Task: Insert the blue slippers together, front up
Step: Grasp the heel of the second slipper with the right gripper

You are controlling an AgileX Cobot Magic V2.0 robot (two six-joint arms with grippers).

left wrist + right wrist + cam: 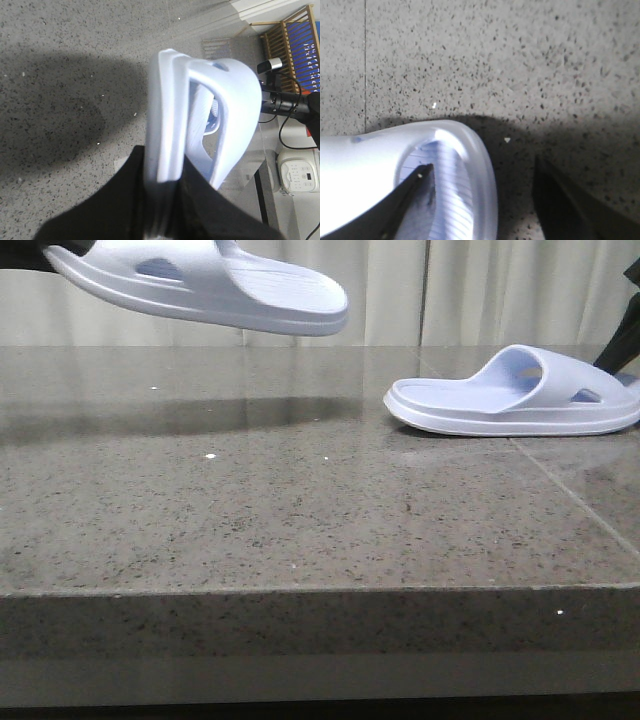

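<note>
Holding, left pincer (165,200): clamping the sole edge of one blue slipper (200,285) between dark fingers (125,200), jaws narrowed to the thickness of the foam, slipper jutting away from the fingertips.
Hanging, lifted slipper: floating clear above the table (300,520), tilting slightly, heel end pointing toward the other slipper, shadow lying on the stone beneath.
Resting, second slipper (515,395): lying flat, sole down, on the right part of the table, strap arching upward, well apart from the lifted one.
Straddling, right pincer (485,195): standing wide open, one dark finger (400,200) reaching inside the slipper's rim over the ribbed footbed, the other finger well outside over bare stone; gripping nothing that can be made out.
Bordering, edges: slipper's rounded end sitting between the spread fingers, nearer the outer one; front table edge lying far from both slippers.
Remaining, open room: wide bare stone stretching between the slippers and ahead of both pincers; air gap showing under the raised slipper.
</note>
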